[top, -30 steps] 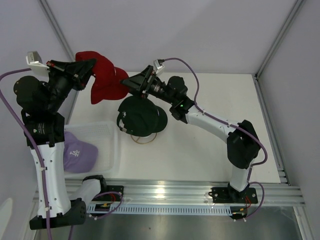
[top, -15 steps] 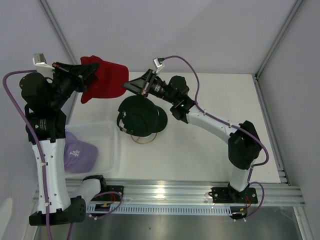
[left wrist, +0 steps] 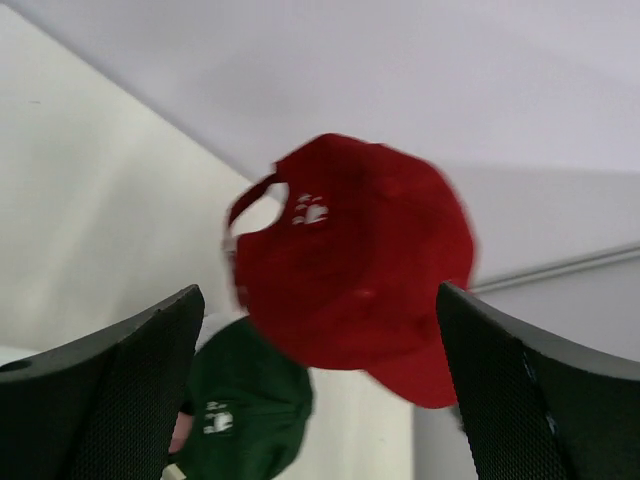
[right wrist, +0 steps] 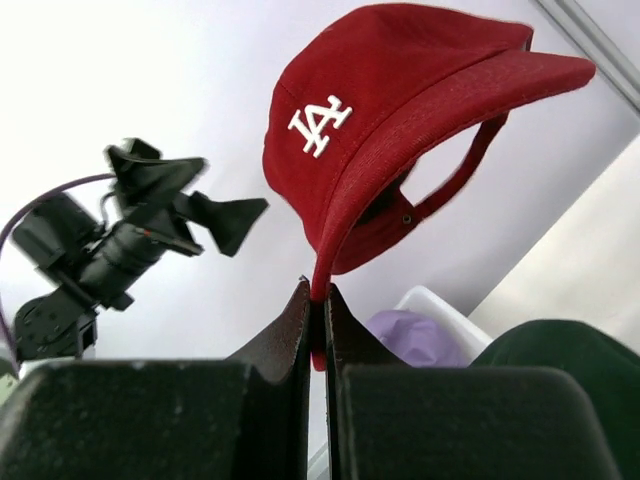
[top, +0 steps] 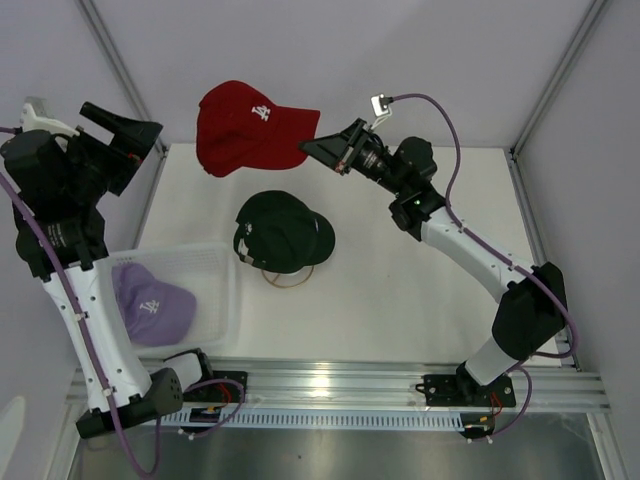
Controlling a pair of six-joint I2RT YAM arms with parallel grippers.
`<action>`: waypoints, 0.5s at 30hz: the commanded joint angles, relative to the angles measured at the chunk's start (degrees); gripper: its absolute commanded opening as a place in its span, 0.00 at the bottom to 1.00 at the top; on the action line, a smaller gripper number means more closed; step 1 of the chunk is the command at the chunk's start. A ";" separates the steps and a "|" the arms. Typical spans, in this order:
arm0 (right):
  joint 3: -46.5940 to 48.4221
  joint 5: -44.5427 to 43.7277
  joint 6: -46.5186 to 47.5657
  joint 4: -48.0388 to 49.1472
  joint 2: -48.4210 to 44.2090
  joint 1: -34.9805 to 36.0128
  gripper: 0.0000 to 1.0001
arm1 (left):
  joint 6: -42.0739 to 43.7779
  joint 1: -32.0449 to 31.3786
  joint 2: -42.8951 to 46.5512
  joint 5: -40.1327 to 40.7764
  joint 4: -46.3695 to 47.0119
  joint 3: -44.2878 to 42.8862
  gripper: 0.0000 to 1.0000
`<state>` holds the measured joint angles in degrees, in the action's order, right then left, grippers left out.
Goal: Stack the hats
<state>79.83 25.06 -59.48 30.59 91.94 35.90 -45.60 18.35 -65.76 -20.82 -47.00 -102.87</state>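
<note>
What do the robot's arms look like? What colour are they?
The left arm and right arm are white tubes with chunky black joints. Purple cables run along them. The left gripper and right gripper are black, with wedge-shaped fingers.

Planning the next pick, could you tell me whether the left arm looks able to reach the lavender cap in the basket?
Probably yes. The left hand is open and empty, and the lavender cap lies uncovered in the open-topped basket beside that arm, with nothing above it.
</note>
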 commanded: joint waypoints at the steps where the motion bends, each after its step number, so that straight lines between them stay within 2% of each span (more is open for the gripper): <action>1: 0.59 6.04 1.57 6.31 -2.21 -1.35 0.00 | 10.36 3.01 -1.21 -0.96 -5.56 2.66 0.99; 3: 0.50 8.68 -0.89 10.96 -1.51 -1.62 0.00 | 9.93 3.10 -1.92 -4.40 -4.33 6.79 1.00; 4: 0.50 9.13 -1.59 11.77 -1.33 -1.71 0.00 | 9.57 3.18 -1.92 -5.71 -3.02 11.59 0.99; 7: 0.24 9.92 -3.09 13.61 -0.54 -1.89 0.00 | 7.90 3.10 -1.57 -6.52 0.94 16.54 0.99; 15: 0.15 12.03 -5.11 16.78 0.52 -1.80 0.00 | 5.27 3.45 -4.12 -12.57 8.50 22.71 1.00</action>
<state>79.66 35.51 -63.37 41.52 92.29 34.06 -39.57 20.99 -70.91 -28.38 -45.23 -80.66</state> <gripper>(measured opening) 0.031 0.994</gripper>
